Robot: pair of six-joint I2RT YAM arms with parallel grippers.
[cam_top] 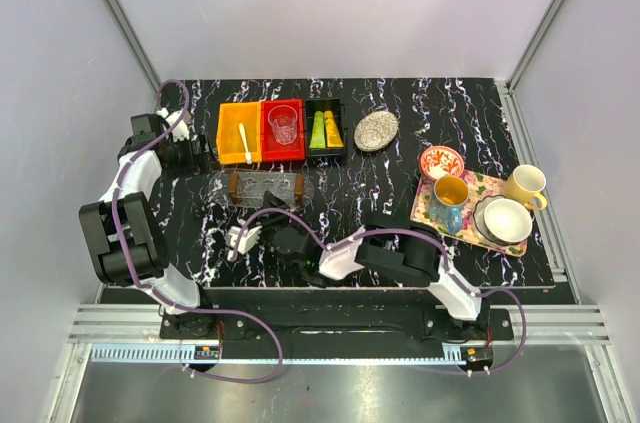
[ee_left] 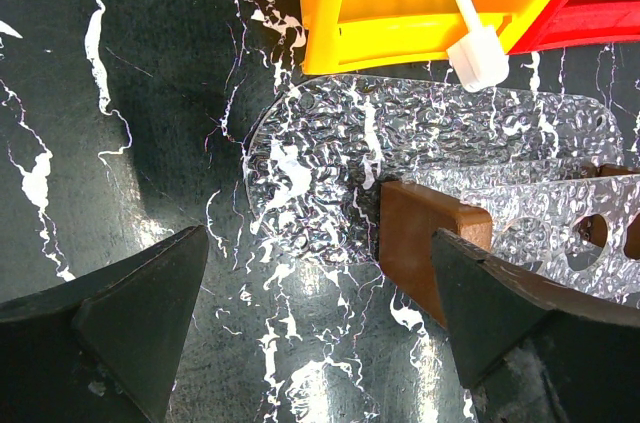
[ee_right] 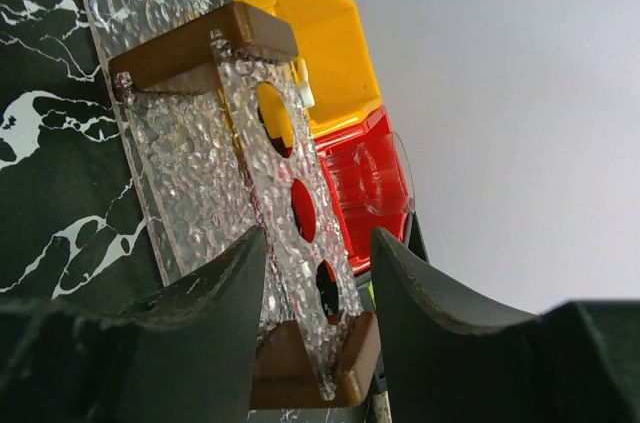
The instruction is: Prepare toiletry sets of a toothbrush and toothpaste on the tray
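Observation:
The tray [cam_top: 265, 186] is a clear dimpled plate with brown wooden ends, lying in front of the bins. A white toothbrush [cam_top: 244, 143] lies in the orange bin [cam_top: 240, 133]; its head [ee_left: 477, 58] juts over the rim. A green toothpaste [cam_top: 318, 129] and a yellow one [cam_top: 331, 129] stand in the black bin. My left gripper [cam_top: 195, 153] [ee_left: 320, 238] hangs wide open over the table at the tray's [ee_left: 330, 143] left end, holding nothing. My right gripper [cam_top: 243, 238] [ee_right: 318, 235] is half open, low and rolled sideways just before the tray [ee_right: 190, 183], with nothing gripped.
A red bin [cam_top: 283, 129] holds a clear glass. A silver oval dish [cam_top: 376, 130] lies right of the bins. At the right, a floral tray [cam_top: 425, 208] carries a blue mug, a bowl and a yellow mug [cam_top: 525, 186], with a small red bowl [cam_top: 441, 160] behind.

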